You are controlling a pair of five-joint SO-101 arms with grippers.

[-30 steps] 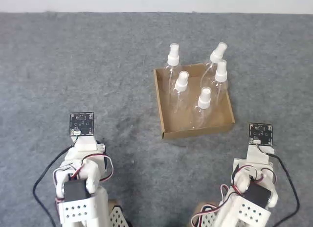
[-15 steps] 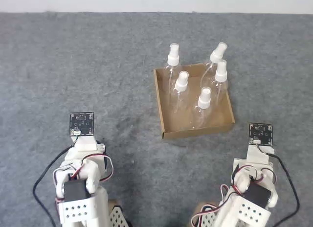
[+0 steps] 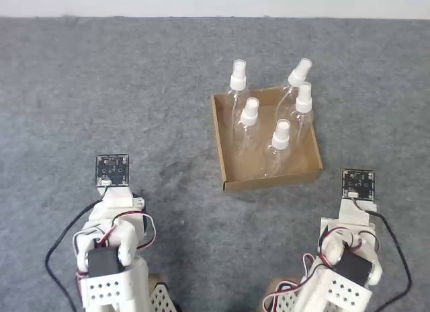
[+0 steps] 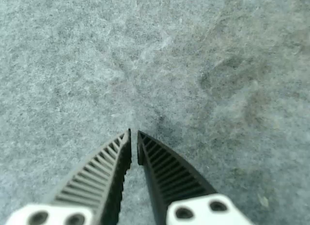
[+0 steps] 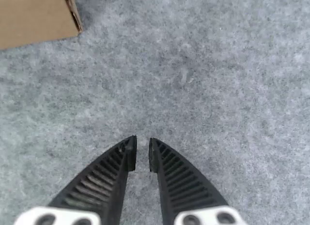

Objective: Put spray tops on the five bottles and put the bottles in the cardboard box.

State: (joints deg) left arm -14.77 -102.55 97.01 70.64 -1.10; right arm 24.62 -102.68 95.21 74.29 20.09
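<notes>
Several clear bottles (image 3: 250, 127) with white spray tops (image 3: 281, 134) stand upright inside the open cardboard box (image 3: 269, 181) at the middle right of the table; one at the back (image 3: 298, 76) leans. The left arm (image 3: 111, 238) rests folded at the near left, far from the box. Its gripper (image 4: 134, 135) is shut over bare grey felt with nothing in it. At the near right, just in front of the box, the right arm (image 3: 349, 248) is also folded. Its gripper (image 5: 142, 146) is shut and holds nothing, with a corner of the box (image 5: 36, 14) ahead of it.
Grey felt (image 3: 121, 90) covers the whole table, with wide free room to the left of the box and behind it. A pale wall edge runs along the far side.
</notes>
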